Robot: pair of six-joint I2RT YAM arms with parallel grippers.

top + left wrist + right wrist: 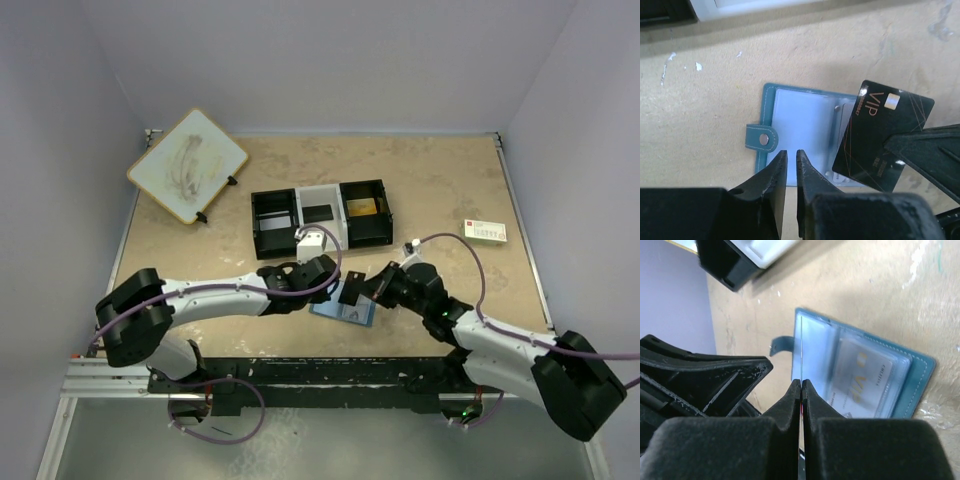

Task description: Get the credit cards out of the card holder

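Observation:
The blue card holder (800, 120) lies open on the table, its snap tab (761, 139) to the left; it also shows in the top view (345, 312). My left gripper (791, 156) is shut with a thin gap and empty, its tips just above the holder's left half. My right gripper (801, 386) is shut on a black VIP credit card (885, 135), held just above the holder's right half; that card appears edge-on in the right wrist view. Another VIP card (862, 382) sits in the holder's clear pocket.
A black-and-white three-compartment tray (320, 215) stands behind the grippers. A white card with green and red print (484, 231) lies at the right. A small whiteboard (187, 165) lies at the back left. Both arms (210, 292) crowd the near table edge.

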